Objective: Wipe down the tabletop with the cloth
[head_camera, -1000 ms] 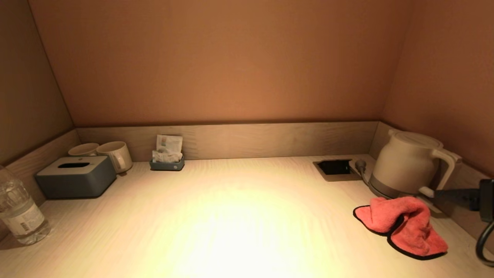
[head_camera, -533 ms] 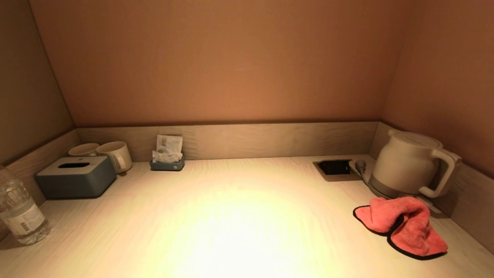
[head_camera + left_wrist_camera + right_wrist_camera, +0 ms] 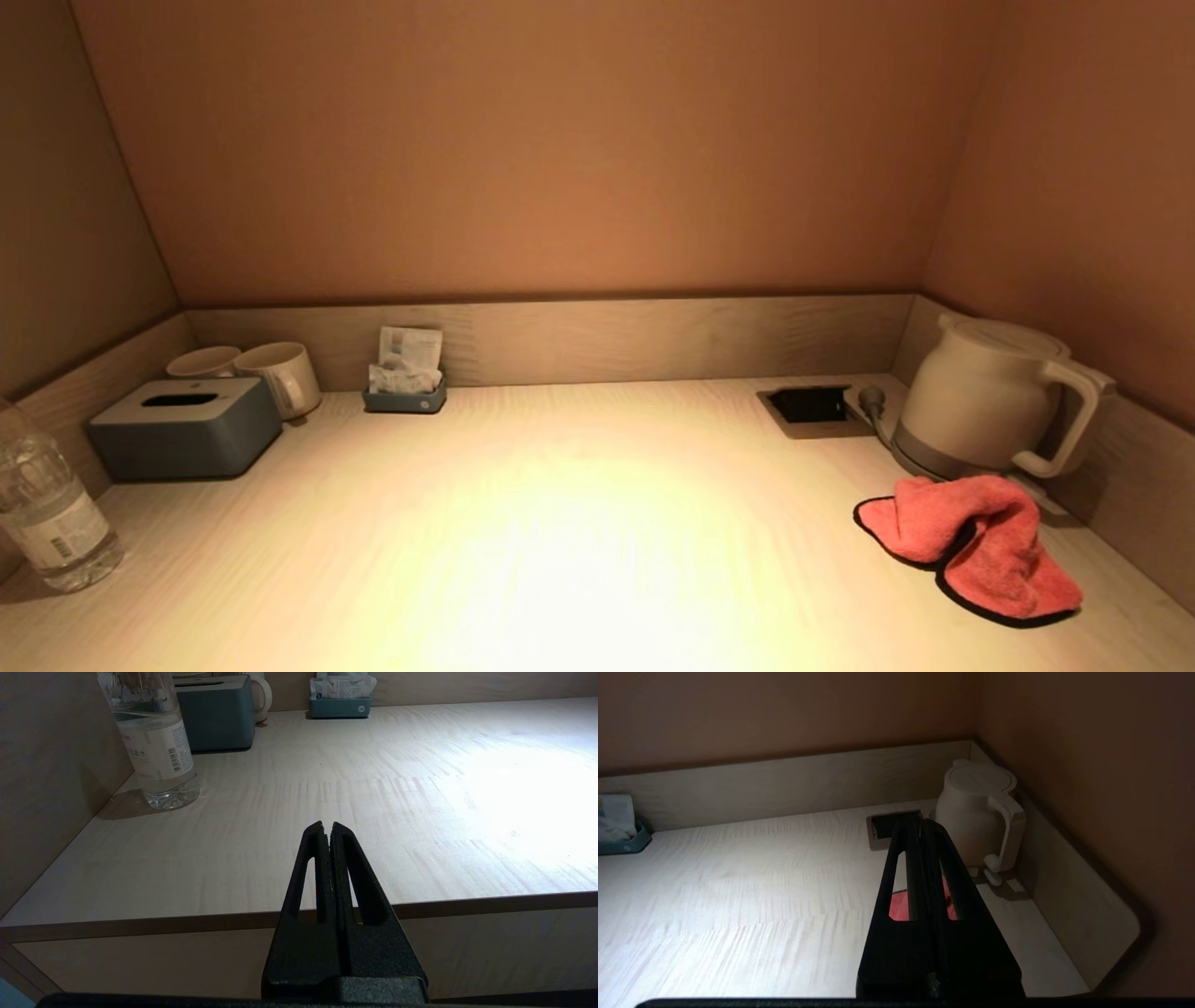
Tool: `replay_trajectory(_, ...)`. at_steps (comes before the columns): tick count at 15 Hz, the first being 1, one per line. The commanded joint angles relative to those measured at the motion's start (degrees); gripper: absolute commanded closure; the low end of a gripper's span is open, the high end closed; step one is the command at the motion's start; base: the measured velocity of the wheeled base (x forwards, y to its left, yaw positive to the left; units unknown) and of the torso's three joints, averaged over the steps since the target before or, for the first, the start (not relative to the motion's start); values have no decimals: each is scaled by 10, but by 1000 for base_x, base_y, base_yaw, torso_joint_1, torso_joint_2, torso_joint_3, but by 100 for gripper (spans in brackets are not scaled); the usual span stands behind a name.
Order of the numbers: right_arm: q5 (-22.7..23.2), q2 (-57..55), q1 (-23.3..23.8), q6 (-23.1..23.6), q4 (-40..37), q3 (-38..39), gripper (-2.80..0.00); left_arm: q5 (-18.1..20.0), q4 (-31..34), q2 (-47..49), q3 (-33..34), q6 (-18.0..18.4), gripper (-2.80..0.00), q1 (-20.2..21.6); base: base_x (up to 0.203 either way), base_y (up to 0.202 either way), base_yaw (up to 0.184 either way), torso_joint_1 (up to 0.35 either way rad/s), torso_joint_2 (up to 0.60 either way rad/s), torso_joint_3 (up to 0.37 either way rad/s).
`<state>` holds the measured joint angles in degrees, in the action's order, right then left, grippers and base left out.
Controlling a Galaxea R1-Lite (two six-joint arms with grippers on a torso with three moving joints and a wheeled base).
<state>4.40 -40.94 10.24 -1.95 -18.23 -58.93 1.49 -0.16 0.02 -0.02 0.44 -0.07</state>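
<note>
Since a second ago the right arm has withdrawn from beside the kettle (image 3: 994,397) and left the head view; the cloth (image 3: 980,546) lies crumpled on the tabletop (image 3: 560,541) just in front of the kettle, probably set down. Left wrist view: the left tool (image 3: 327,826), fingers pressed together and empty, is parked off the tabletop's front edge. Right wrist view: the right tool (image 3: 920,822), likewise closed and empty, hovers above the cloth.

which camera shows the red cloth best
The head view: the red cloth lies crumpled and unobstructed beside the kettle. The right wrist view shows only slivers behind the shut right gripper. The left wrist view misses it.
</note>
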Motion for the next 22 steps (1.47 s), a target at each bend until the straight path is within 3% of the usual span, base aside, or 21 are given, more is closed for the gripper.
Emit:
replay_trajectory(1, -11, 34, 1, 2, 11, 0, 0, 0, 0, 1, 0, 0, 0, 1, 0, 0, 0, 0, 0, 0)
replay_trajectory(16, -40, 169, -22, 1, -29, 28, 0, 0, 0, 1, 0, 0, 0, 0, 0, 0, 0, 0, 0, 0)
replay_trajectory(18, -45, 197, -44, 3, -49, 30, 0, 0, 0, 1, -1, 0, 0, 1, 0, 0, 0, 0, 0, 0)
replay_trajectory(22, -132, 242, -134, 4, -91, 40, 0, 0, 0, 1, 0, 0, 0, 1, 0, 0, 0, 0, 0, 0)
